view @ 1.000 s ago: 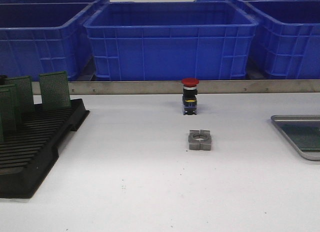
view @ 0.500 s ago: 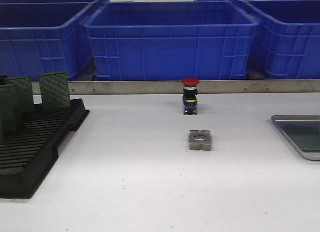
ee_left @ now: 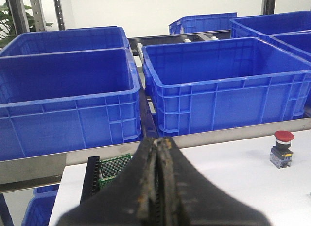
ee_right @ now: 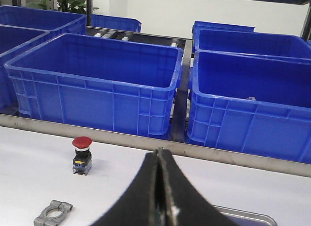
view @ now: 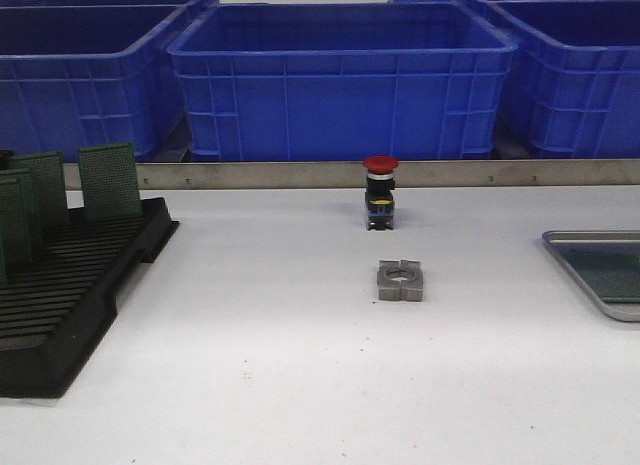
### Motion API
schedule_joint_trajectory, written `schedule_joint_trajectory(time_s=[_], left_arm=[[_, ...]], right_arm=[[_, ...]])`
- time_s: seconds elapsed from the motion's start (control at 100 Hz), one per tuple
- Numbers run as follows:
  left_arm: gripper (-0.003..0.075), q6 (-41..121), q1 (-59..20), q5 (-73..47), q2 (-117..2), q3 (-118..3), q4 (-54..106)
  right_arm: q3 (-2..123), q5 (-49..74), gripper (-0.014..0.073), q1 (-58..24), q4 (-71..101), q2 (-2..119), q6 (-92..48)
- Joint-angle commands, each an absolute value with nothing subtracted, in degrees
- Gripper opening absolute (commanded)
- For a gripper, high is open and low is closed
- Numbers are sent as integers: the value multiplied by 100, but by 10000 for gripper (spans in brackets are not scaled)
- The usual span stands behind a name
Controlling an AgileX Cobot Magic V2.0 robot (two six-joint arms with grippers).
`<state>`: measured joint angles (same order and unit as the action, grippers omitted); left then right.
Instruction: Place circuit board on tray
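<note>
Nothing on the table's budged in the last second: boards [view: 108, 180] still in the rack [view: 70, 285], tray [view: 580, 270] waiting, both grippers [ee_left: 158, 153] [ee_right: 159, 160] pinched closed on nothing. Hasn't started.

**Even light, soft shadows, slight grain**

Light is bright and even in all 3 views, w/ no hard glare. In front view the white table [view: 300, 365] looks a bit grey-blue and grainy. The red push button [view: 380, 193] and metal clamp [view: 400, 281] give only short, soft shadows close under them. Black rack [view: 70, 285] is very dark, little detail inside. In wrist views the near fingers [ee_left: 165, 197] [ee_right: 160, 197] are dark and blurred; blue bins [ee_right: 97, 85] behind are sharp.
</note>
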<state>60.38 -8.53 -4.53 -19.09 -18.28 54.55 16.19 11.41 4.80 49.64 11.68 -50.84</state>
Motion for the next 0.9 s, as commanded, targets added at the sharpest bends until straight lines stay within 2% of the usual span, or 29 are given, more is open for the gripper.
schedule_joint_trajectory(time_s=[0.0,0.61,0.71,0.81,0.89], left_arm=[[-19,5972,-830,-172,-1944,-1976,5540],[-18,5972,-830,-184,-1944,-1976,5530],[-18,5948,-830,-173,-1944,-1976,5150],[-19,4587,-830,-183,-1876,-1963,3709],[-19,2451,-830,-195,-1707,-1880,1789]], right_arm=[[1772,786,-68,481,5049,1206,-5160],[1772,786,-68,481,5049,1206,-5160],[1772,786,-68,481,5049,1206,-5160],[1772,786,-68,481,5049,1206,-5160],[1772,786,-68,481,5049,1206,-5160]])
